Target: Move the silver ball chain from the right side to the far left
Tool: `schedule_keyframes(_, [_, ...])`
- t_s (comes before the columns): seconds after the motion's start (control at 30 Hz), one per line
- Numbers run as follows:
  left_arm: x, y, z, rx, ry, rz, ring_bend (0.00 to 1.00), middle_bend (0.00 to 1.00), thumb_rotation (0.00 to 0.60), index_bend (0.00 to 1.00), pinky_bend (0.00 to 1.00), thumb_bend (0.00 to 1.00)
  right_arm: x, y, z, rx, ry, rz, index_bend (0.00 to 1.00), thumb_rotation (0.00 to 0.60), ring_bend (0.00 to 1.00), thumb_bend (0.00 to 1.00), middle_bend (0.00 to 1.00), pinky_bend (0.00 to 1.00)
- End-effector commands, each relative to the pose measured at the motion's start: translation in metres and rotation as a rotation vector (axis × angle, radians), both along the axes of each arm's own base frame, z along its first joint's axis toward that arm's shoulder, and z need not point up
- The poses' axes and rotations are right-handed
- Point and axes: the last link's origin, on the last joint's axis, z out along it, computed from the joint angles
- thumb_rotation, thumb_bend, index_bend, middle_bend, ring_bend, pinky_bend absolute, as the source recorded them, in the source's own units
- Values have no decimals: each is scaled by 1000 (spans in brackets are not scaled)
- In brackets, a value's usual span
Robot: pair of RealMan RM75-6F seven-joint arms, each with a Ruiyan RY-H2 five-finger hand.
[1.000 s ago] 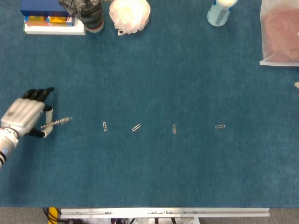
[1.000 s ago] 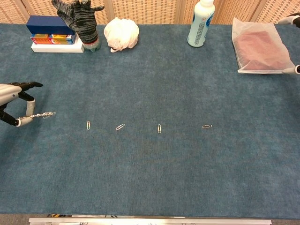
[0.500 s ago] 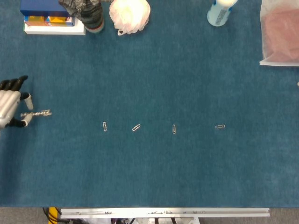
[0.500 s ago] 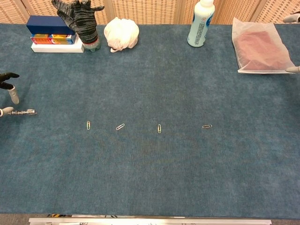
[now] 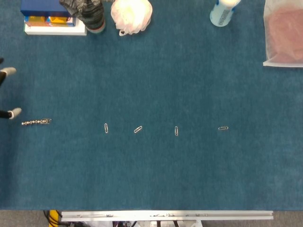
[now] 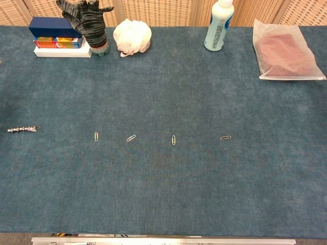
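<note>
Left hand (image 5: pixel 6 92) has released the chain (image 5: pixel 36 122) and withdrawn to frame edge, fingertips apart, empty. Chain lies far left; placement appears complete.

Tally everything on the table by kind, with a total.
Ball chain: 1
Paper clips: 4
Glove: 1
Stack of boxes: 1
White mesh puff: 1
Bottle: 1
Clear bag with pink contents: 1
Total: 10
</note>
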Motion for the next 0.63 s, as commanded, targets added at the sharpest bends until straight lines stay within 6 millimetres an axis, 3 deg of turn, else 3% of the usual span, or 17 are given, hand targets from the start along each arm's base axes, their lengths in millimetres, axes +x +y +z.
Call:
schedule_keyframes(0.03, [7, -6, 17, 59, -3, -1, 0, 0, 600, 192, 63, 241, -3, 9, 3, -1, 13, -18, 121, 600, 0, 0, 62, 108])
schedule_keyframes(0.17, [13, -17, 27, 91, -4, 10, 0, 0, 600, 223, 66, 326, -8, 22, 5, -7, 12, -46, 121, 600, 0, 0, 62, 108])
schedule_keyframes(0.43, [22, -46, 31, 91, 33, 47, 0, 0, 600, 227, 66, 329, -9, 43, 10, -27, -1, -77, 121, 600, 0, 0, 62, 108])
schedule_keyframes(0.63, [28, -52, 29, 95, 46, 44, 0, 0, 600, 238, 67, 329, -10, 50, 13, -41, -18, -80, 121, 600, 0, 0, 62, 108])
